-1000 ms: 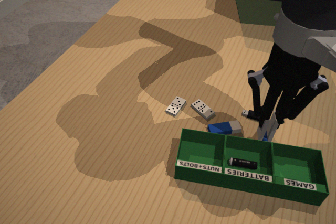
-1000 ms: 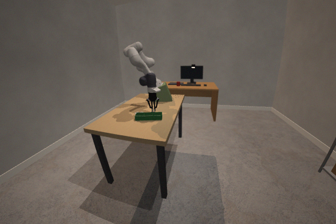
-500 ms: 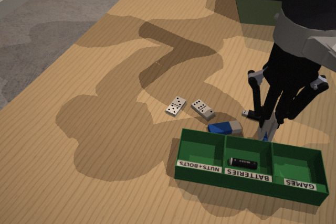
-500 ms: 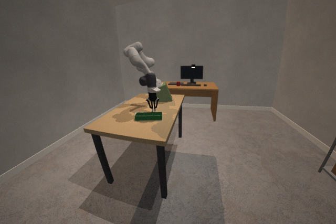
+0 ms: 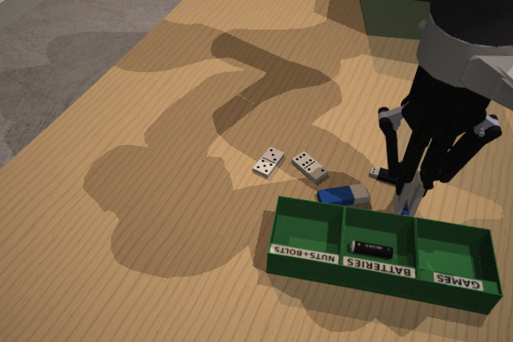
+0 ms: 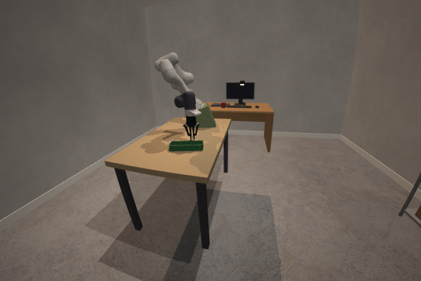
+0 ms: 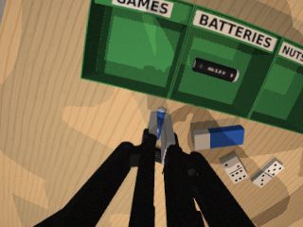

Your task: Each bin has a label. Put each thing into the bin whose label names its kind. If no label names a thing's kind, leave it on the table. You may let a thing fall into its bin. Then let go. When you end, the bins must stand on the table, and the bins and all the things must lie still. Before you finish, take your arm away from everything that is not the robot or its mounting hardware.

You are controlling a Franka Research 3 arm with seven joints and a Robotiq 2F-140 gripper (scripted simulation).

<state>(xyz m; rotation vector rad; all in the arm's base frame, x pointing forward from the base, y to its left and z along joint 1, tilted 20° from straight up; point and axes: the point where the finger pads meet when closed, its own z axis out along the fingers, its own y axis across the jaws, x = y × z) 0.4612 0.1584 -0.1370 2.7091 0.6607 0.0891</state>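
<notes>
While the exterior view hides it, the wrist view shows fingers pinching a blue battery (image 7: 161, 122).

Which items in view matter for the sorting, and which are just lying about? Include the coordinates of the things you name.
Part of the job:
- green bins (image 5: 383, 284) (image 6: 186, 147)
- black battery (image 5: 371, 249) (image 7: 216, 70)
- blue battery (image 7: 161, 120)
- two dominoes

Just lying about, matching no label:
- eraser (image 5: 342, 195) (image 7: 218, 137)
- USB stick (image 5: 383, 175)

Wooden table (image 5: 178, 222) (image 6: 163, 164) (image 7: 38, 142): green bins (image 5: 381, 288) (image 6: 186, 147) (image 7: 129, 86), two dominoes, blue-white eraser (image 5: 343, 195) (image 7: 218, 137).
</notes>
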